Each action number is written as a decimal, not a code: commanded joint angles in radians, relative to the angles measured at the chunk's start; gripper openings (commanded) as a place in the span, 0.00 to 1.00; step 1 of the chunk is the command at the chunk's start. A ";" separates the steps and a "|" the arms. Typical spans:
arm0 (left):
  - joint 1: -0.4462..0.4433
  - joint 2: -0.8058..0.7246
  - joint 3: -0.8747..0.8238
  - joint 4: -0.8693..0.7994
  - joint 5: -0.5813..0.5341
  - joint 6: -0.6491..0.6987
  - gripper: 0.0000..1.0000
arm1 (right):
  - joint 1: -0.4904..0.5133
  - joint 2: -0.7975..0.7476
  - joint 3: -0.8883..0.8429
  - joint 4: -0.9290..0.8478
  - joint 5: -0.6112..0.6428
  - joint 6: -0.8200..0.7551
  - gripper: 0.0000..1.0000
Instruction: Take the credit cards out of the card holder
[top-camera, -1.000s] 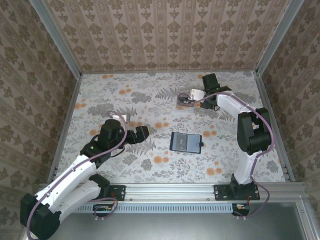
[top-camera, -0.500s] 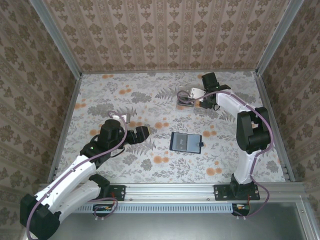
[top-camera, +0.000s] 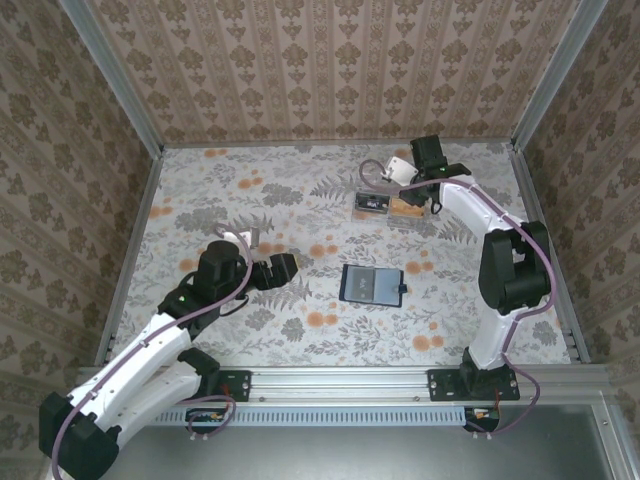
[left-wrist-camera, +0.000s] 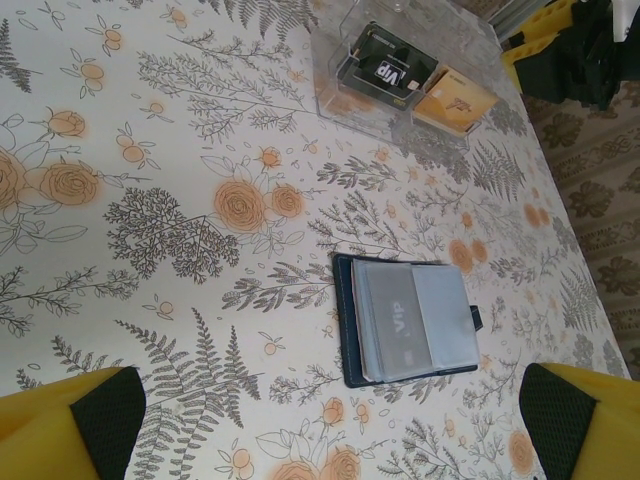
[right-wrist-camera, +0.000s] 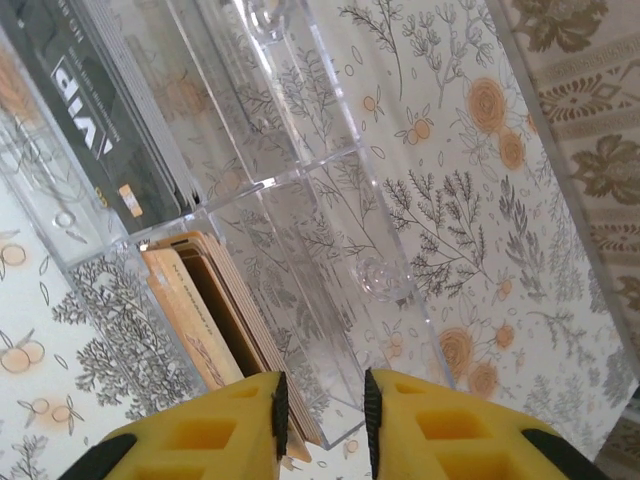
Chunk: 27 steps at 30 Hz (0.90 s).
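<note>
While the card holder lies spread open mid-frame, a card showing in its sleeve, the left gripper hovers to its left, jaws wide apart, probably to reach in, and the right gripper, narrowly parted and empty, hangs over the clear box at upper right.

A robot lab cell — aluminium frame, wallpapered walls, floral tabletop — left arm and right arm bolted on.

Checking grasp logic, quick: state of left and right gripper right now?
Left gripper: wide open, holding nothing.
Right gripper: slightly open over the clear box, gripping nothing.
</note>
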 joint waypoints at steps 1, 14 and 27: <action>0.007 -0.013 -0.014 0.004 0.017 -0.012 1.00 | -0.006 0.010 0.012 0.002 -0.019 0.098 0.26; 0.008 -0.011 -0.009 -0.005 0.014 -0.009 1.00 | -0.004 0.066 -0.085 0.093 0.016 0.154 0.27; 0.008 -0.007 -0.011 -0.001 0.011 -0.012 1.00 | -0.003 0.092 -0.072 0.080 0.040 0.150 0.27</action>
